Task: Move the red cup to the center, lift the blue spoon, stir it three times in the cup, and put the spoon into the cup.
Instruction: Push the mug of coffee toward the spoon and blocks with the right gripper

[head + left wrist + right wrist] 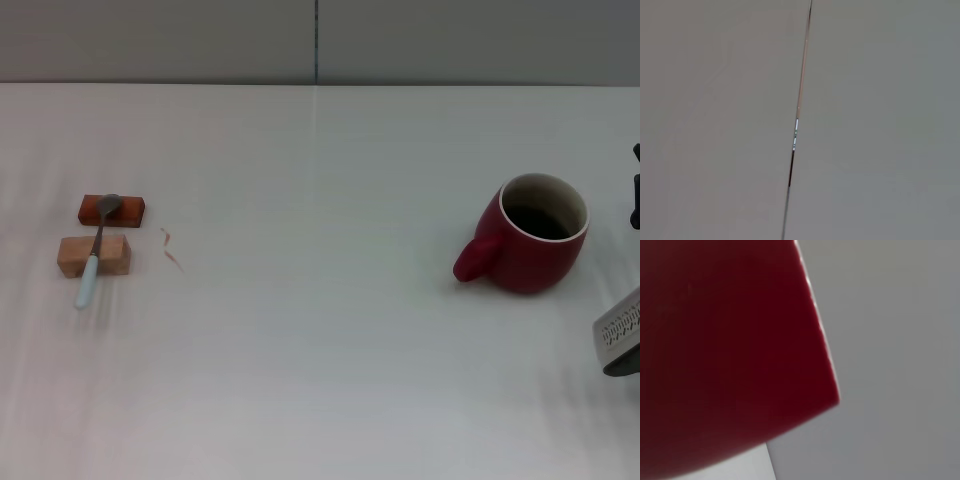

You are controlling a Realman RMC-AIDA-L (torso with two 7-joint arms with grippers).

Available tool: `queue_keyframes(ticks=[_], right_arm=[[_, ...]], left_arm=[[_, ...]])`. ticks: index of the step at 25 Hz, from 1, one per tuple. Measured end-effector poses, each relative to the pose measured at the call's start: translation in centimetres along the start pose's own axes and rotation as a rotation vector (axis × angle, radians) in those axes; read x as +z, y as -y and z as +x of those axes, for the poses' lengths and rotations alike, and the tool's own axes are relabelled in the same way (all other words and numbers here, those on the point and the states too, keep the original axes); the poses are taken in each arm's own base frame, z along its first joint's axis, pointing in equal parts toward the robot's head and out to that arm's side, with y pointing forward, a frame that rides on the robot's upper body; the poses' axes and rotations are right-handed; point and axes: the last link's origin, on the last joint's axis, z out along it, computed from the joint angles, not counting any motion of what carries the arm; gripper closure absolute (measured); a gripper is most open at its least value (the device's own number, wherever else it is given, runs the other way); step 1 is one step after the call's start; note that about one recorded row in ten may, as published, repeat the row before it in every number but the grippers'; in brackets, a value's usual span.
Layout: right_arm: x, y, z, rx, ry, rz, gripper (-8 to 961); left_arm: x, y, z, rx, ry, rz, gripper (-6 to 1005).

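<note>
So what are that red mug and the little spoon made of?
The red cup looks like glazed ceramic: glossy dark-red outside, cream inside and rim. The blue spoon seems to have a grey metal bowl and neck and a pale blue handle, likely plastic. It rests on two blocks that look wooden.

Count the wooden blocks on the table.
2. A reddish block sits at the table's far left under the spoon's bowl; a paler block lies just nearer the robot, under the spoon's handle. No others show.
</note>
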Motion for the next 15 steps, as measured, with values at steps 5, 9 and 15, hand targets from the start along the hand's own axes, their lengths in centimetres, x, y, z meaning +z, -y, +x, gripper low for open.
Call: queue_keyframes(ticks=[5, 9, 15], right_arm=[[0.0, -0.6, -0.6, 0.008, 0.014, -0.032, 885], [0.0, -1.1, -1.2, 0.015, 0.030, -0.059, 885], [-0.1, -1.8, -1.8, 0.016, 0.051, -0.093, 885]], left_arm=[[0.0, 0.0, 0.0, -0.001, -0.001, 0.001, 156], [-0.1, 0.2, 0.0, -0.003, -0.002, 0.009, 155], [-0.1, 0.2, 0.1, -0.003, -0.008, 0.009, 155]])
